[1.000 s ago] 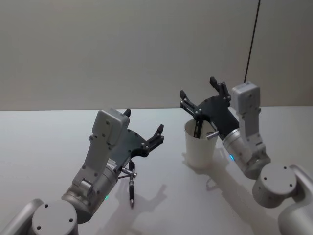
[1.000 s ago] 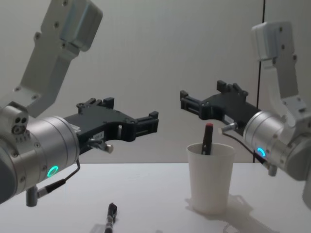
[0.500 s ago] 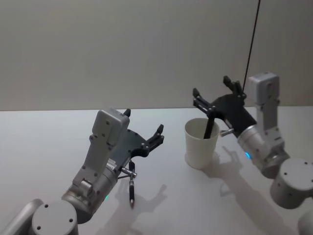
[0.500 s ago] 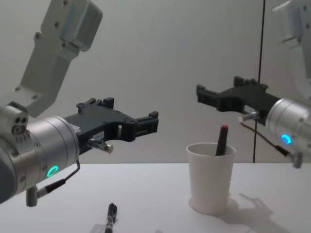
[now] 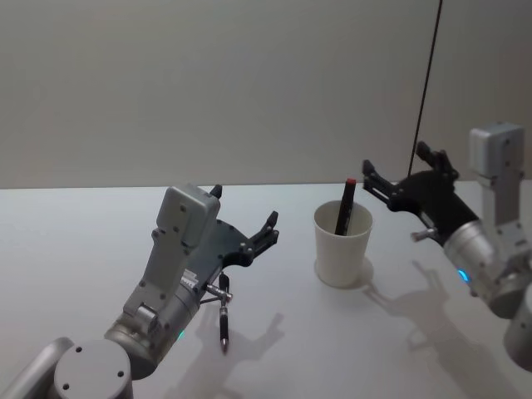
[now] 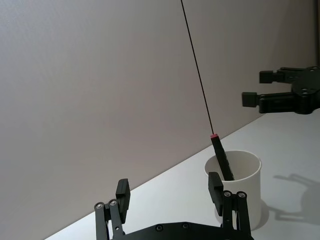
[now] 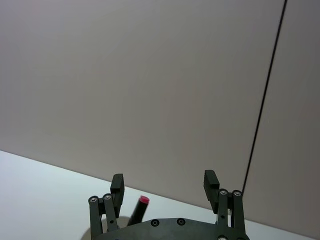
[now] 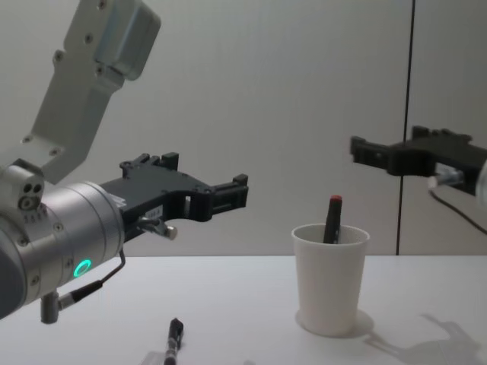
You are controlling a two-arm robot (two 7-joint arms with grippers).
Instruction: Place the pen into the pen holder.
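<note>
Status: the placing step reads as complete for one pen. The pen (image 5: 343,208), black with a red end, stands inside the pen holder (image 5: 341,249), leaning against the rim with its upper part above it. No hand touches it.

Right hand (image 5: 396,162): it hangs above the bench (image 5: 83,249), to the right of the holder and clear of it. Its fingers are spread wide and nothing is between them.

Left hand (image 5: 243,208): it hovers above the bench, well to the left of the holder. Its fingers are also spread wide and it holds nothing.

A second pen (image 5: 223,322) lies flat on the bench, below and just behind the left hand, close under that arm's wrist.

Next move, in my judgement:
1. I treat the first pen as delivered and keep the right hand away from the holder, since the cup looks light enough to tip if it is nudged.
2. If the second pen is also to go in, I would use the left hand, as it is the nearer one. The hand must pull back and descend, line its fingers up across the barrel, and close on the barrel itself.

Count:
- Pens: two, one in the holder and one on the bench.
- Pen holders: one.
- Hands: two, both empty.
</note>
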